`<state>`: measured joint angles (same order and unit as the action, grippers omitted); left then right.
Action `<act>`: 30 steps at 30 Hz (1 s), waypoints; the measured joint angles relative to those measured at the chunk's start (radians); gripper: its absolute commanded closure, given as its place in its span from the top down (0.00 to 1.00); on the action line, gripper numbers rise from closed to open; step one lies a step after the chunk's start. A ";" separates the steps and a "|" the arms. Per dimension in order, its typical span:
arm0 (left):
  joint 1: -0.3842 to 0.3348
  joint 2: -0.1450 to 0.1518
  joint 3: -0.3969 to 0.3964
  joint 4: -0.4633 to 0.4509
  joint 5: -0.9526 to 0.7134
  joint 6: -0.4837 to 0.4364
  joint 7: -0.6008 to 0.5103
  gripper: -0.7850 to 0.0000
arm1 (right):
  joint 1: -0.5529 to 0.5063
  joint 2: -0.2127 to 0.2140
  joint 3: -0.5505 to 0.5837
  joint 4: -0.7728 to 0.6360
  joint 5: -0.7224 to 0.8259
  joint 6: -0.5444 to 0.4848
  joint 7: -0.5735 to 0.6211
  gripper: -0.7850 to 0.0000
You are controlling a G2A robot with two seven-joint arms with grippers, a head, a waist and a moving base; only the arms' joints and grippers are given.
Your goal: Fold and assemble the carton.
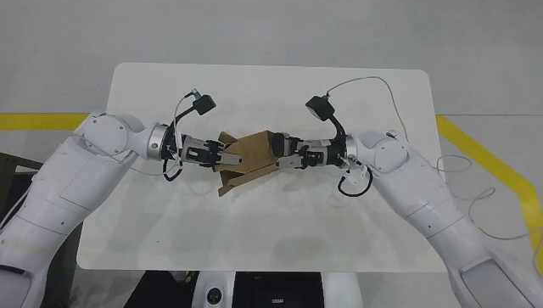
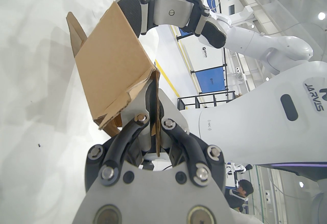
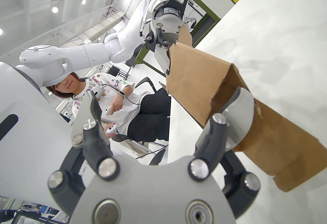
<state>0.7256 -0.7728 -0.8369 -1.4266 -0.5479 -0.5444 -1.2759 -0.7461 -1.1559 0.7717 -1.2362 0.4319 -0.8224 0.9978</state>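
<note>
A brown cardboard carton (image 1: 250,159), partly folded with loose flaps, is held well above the middle of the white table (image 1: 339,223) between both arms. My left gripper (image 2: 154,110) is shut on a flap edge at one end of the carton (image 2: 112,66); it shows across the carton as the left gripper (image 3: 166,61). At the other end my right gripper (image 3: 166,97) stands open wide. One of its fingers (image 3: 240,107) rests against the carton (image 3: 199,76) at its open end, and the other finger (image 3: 90,104) is free in the air. The right gripper (image 2: 172,23) faces the left one.
The table has bare room on all sides of the carton. Its edges run close behind both arms. A loose cable (image 1: 373,83) trails from the right arm over the far right of the table. Yellow floor tape (image 1: 34,121) lies beyond the sides.
</note>
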 measured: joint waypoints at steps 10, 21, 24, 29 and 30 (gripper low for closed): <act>-0.009 0.014 0.025 -0.004 0.001 -0.016 0.016 0.00 | 0.035 -0.006 -0.072 0.024 0.045 0.000 0.000 0.87; -0.018 0.032 0.055 -0.014 0.000 -0.023 0.022 0.00 | 0.058 -0.002 -0.115 0.039 0.099 0.010 0.010 0.38; -0.022 0.037 0.064 -0.016 0.001 -0.027 0.027 0.00 | 0.062 0.001 -0.126 0.038 0.111 0.015 0.016 0.38; -0.031 0.042 0.080 -0.027 -0.006 -0.033 0.033 0.00 | 0.075 0.002 -0.146 0.038 0.119 0.020 0.020 0.32; -0.034 0.044 0.085 -0.030 -0.008 -0.035 0.035 0.00 | 0.080 0.001 -0.153 0.041 0.118 0.020 0.020 0.31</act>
<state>0.6920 -0.7292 -0.7523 -1.4571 -0.5556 -0.5793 -1.2413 -0.6661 -1.1551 0.6187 -1.1957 0.5497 -0.8024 1.0177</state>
